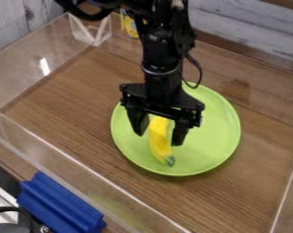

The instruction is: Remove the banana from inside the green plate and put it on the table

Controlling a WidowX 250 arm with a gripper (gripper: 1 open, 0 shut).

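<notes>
A small yellow banana (160, 143) with a dark tip lies inside the lime-green plate (222, 123) on the brown wood-grain table (64, 109). My black gripper (159, 131) points straight down over the plate. It is open, with one finger (136, 123) to the left of the banana and the other finger (182, 131) to its right. The fingers straddle the banana's upper half and hide part of it. I cannot tell whether they touch the fruit.
Clear acrylic walls (15, 136) ring the table. A blue object (58, 207) lies outside the wall at the lower left. A yellow-labelled item (133, 23) stands behind the arm at the back.
</notes>
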